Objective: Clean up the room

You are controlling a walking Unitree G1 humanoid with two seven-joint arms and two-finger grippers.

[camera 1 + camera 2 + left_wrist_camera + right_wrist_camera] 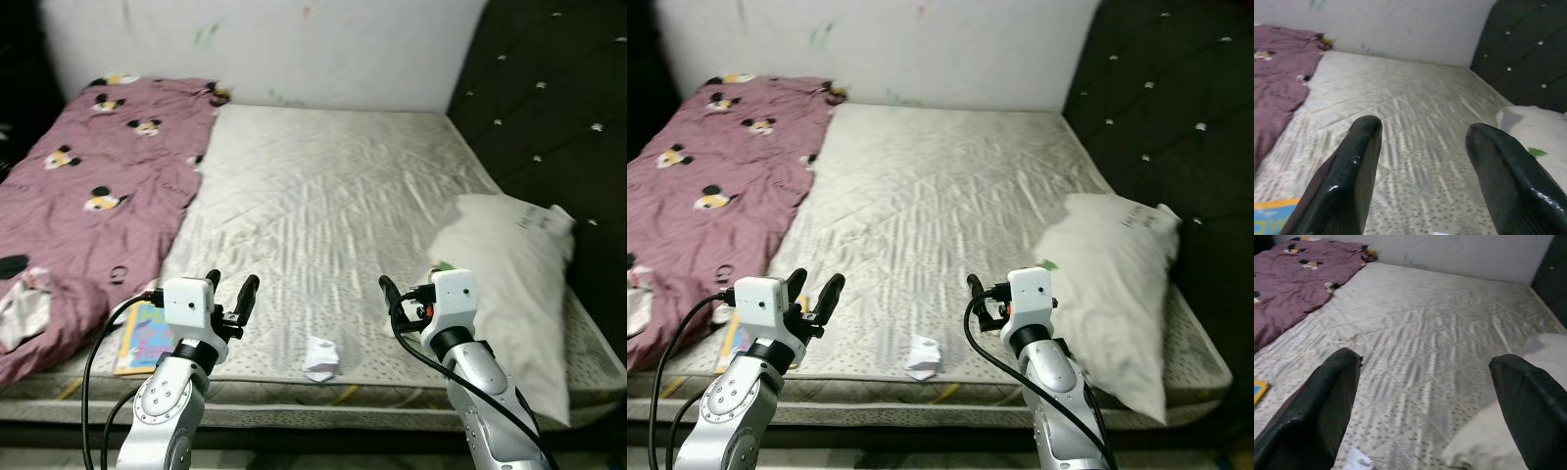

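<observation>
Crumpled paper [320, 357]: lay near the mattress [333, 196] front edge, between both grippers. Left gripper [231, 294]: fingers spread, empty. Right gripper [1425, 396]: fingers spread, empty. Pillow [509, 284]: right side.

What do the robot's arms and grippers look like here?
Both arms are silver, jointed metal with looping black cables. The left gripper and right gripper each have a white boxy housing and two long glossy black fingers; the right one shows a small red mark.
</observation>
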